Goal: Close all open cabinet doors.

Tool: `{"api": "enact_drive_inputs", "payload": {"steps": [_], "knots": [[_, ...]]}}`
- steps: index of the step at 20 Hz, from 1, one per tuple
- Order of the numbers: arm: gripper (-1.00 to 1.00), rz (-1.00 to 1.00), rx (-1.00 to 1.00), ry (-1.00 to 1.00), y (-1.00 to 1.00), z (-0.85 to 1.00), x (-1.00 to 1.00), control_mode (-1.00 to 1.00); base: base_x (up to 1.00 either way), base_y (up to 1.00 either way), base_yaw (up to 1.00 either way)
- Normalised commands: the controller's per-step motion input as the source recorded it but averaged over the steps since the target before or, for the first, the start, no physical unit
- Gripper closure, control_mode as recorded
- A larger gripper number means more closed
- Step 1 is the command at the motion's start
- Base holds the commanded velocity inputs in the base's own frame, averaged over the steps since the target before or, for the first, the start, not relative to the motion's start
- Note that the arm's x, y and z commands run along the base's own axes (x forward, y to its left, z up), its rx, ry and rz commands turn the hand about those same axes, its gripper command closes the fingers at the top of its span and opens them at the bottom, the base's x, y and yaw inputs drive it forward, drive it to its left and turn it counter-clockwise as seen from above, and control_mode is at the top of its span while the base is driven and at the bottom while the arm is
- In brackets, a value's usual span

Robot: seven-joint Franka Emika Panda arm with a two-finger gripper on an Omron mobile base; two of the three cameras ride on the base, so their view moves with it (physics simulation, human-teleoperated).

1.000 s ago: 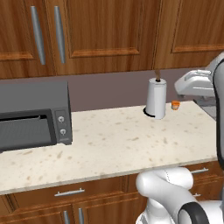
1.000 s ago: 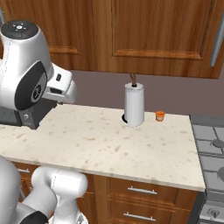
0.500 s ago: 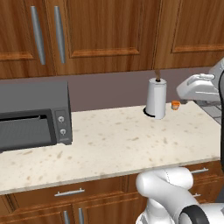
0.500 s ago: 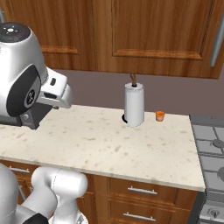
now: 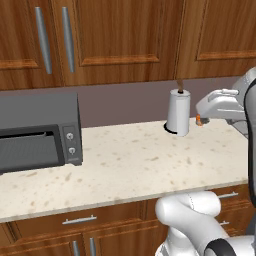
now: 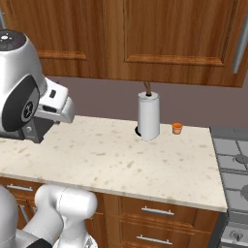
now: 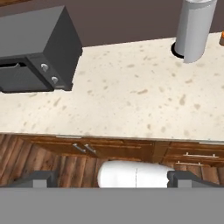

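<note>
At the far left of the speckled counter (image 5: 130, 170) stood a dark grey toaster oven (image 5: 37, 132), with its two round knobs on the right side of its front. Above it, on the wall, hung the cabinet doors (image 5: 115, 40), reddish-brown, each with a raised panel; two long silver bar handles (image 5: 67, 39) stood close together where two of the doors met, and these doors looked flush with the cabinet front. Further right, near the back wall, a white paper towel roll (image 5: 178, 112) stood upright on its holder, and just beside it, to the right, was a small orange cup (image 6: 177, 128). The gripper (image 7: 111, 179) showed its two dark finger tips spread wide apart, with nothing between them. It looked down on the counter and the drawer fronts (image 7: 192, 154), so the doors were high above and well apart from the jaws.
</note>
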Motion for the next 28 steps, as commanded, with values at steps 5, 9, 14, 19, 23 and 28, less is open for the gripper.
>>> {"api": "enact_drive_inputs", "payload": {"steps": [5, 9, 14, 19, 23, 28], "knots": [[-1.0, -0.16, -0.01, -0.11, 0.0, -0.25, -0.11, -1.0, 0.0, 0.0, 0.0], [-1.0, -0.2, -0.01, -0.01, -0.02, -0.25, 0.0, -1.0, 0.0, 0.0, 0.0], [-1.0, -0.02, 0.0, 0.0, -0.16, 0.0, 0.0, 1.0, -0.01, -0.09, -0.04], [-1.0, 0.0, 0.0, 0.0, 0.0, 0.0, 0.0, 1.0, -0.02, -0.44, -0.12], [-1.0, 0.0, 0.0, 0.0, 0.0, 0.0, 0.0, 1.0, -0.05, -0.41, -0.14], [-1.0, 0.0, 0.0, 0.0, 0.0, 0.0, 0.0, 1.0, -0.02, -0.37, -0.31]]}}
